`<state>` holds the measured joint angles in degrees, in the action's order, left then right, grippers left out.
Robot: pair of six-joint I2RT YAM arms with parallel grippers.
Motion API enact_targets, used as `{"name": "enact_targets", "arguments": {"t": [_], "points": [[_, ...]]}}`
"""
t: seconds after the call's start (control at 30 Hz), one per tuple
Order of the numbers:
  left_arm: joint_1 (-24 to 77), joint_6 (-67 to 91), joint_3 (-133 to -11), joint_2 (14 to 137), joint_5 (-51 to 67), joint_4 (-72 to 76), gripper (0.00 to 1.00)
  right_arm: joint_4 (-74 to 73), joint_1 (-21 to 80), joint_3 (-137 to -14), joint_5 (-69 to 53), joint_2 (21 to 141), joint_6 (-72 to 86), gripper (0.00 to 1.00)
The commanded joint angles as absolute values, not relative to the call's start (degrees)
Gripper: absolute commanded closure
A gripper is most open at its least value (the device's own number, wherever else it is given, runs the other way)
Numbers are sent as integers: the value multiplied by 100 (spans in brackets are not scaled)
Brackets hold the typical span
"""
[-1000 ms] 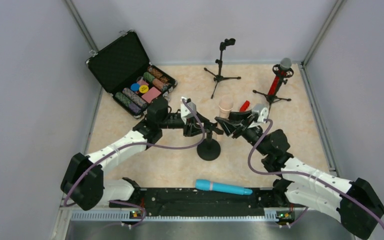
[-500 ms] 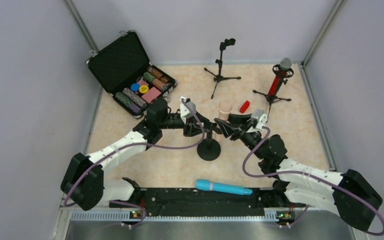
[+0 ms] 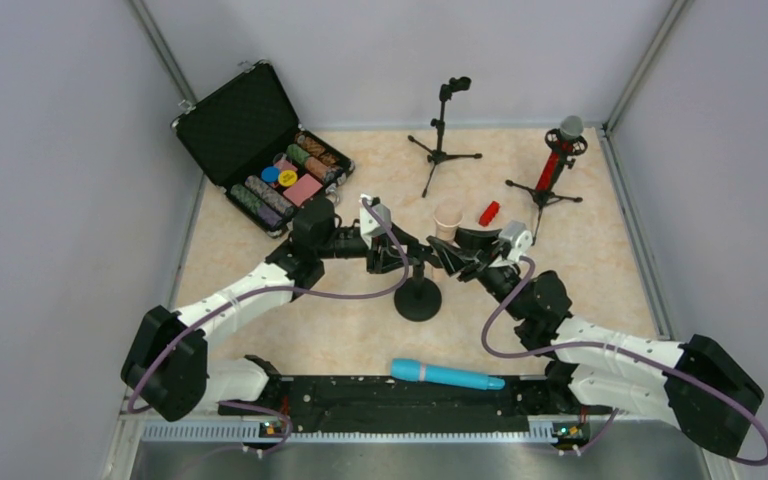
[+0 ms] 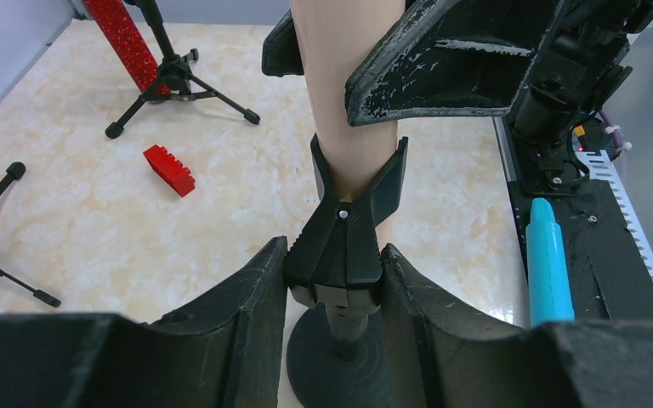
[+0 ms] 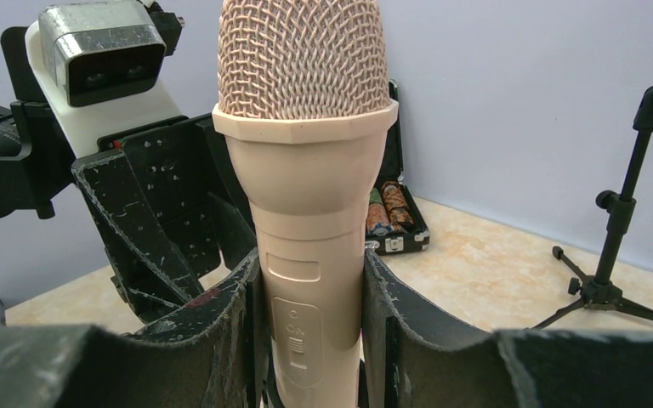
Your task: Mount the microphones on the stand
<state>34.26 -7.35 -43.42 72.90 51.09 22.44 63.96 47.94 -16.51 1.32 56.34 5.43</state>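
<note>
My left gripper (image 3: 412, 262) is shut on the clip of a round-based black stand (image 3: 418, 300); the clip (image 4: 340, 246) sits between my fingers in the left wrist view. My right gripper (image 3: 444, 252) is shut on the beige microphone (image 5: 310, 195), held upright with its lower end in the clip's fork (image 4: 349, 127). Its head shows from above (image 3: 448, 218). The cyan-blue microphone (image 3: 445, 375) lies near the front edge and shows in the left wrist view (image 4: 548, 263). The glittery red microphone (image 3: 560, 155) sits in a tripod stand at the back right.
An empty tripod stand (image 3: 442, 135) stands at the back centre. An open black case (image 3: 260, 150) of chips sits at the back left. A small red block (image 3: 489, 212) lies by the right gripper. Walls enclose the table.
My right gripper has kept the beige microphone over the stand's clip. The left arm has kept still on the stand.
</note>
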Motion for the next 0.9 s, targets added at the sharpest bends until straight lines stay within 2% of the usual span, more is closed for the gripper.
{"name": "enact_targets", "arguments": {"t": [0.0, 0.07, 0.13, 0.17, 0.23, 0.37, 0.57, 0.77, 0.87], "points": [[3449, -617, -4316, 7144, 5036, 2697, 96, 6584, 4953, -1692, -18, 5714, 559, 100], [3447, -612, -4307, 7150, 5019, 2707, 88, 6577, 4953, -1687, -18, 5714, 554, 100], [3450, -598, -4294, 7154, 4995, 2708, 74, 6554, 4955, -1687, -18, 5716, 552, 100], [3451, -580, -4279, 7144, 4955, 2730, 65, 6542, 4958, -1693, -18, 5718, 550, 100], [3455, -518, -4202, 7119, 4879, 2864, 37, 6493, 4957, -1715, -53, 5721, 516, 100], [3446, -401, -3940, 7021, 4678, 3294, 2, 6340, 4957, -1758, -60, 5720, 450, 100], [3445, -347, -3868, 6962, 4598, 3389, 1, 6301, 4959, -1753, -22, 5687, 374, 99], [3451, -272, -3681, 6762, 4380, 3618, 1, 6212, 4959, -1772, -120, 5654, 369, 82], [3440, -247, -3591, 6544, 4050, 3550, 1, 6151, 4957, -1792, -132, 5624, 407, 65]]}}
